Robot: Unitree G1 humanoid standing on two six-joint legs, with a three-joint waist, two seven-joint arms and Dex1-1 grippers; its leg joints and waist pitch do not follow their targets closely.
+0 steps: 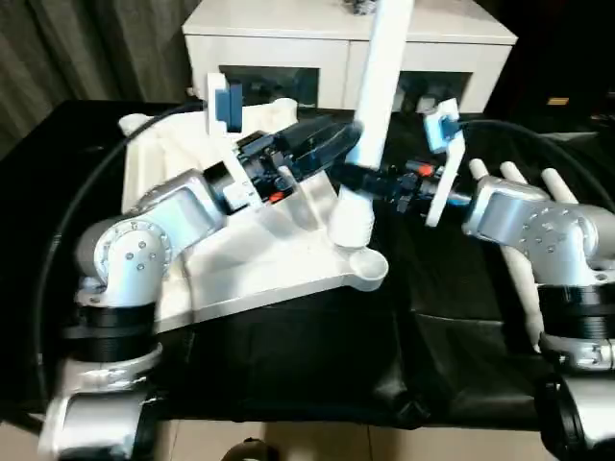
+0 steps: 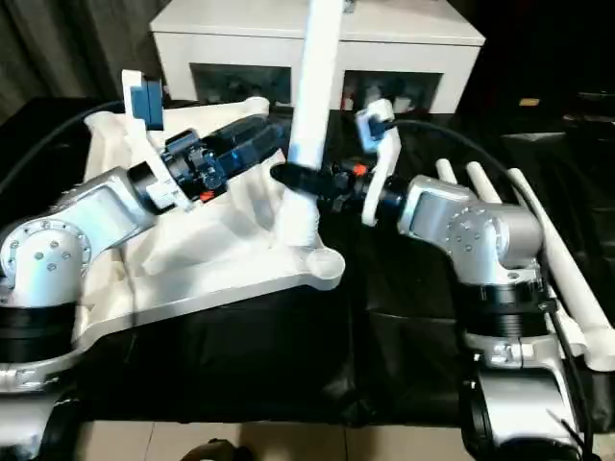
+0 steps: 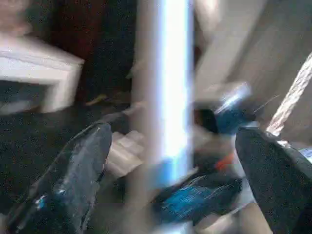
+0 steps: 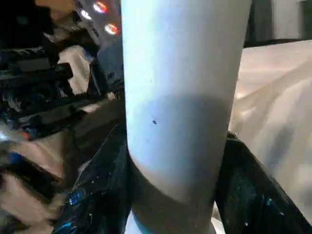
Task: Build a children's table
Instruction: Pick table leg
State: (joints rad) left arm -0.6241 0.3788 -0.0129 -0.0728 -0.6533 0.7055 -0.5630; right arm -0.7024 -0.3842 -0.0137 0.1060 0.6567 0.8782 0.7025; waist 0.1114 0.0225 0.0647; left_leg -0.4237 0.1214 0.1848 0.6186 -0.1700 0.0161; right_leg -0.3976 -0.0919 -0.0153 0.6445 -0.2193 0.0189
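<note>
The right hand (image 2: 288, 179) grips the upright leg (image 1: 378, 106) in the air, the left hand (image 1: 341, 136) open beside it; next, I judge, comes moving the left hand to the tabletop's near corner.

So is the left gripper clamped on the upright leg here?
No, the left gripper stands open, its fingers apart from the leg.

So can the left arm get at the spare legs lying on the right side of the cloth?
Probably not as things stand: the spare legs lie beyond the right arm, whose pincer clamps the upright leg, and both stand between them and the left pincer.
</note>
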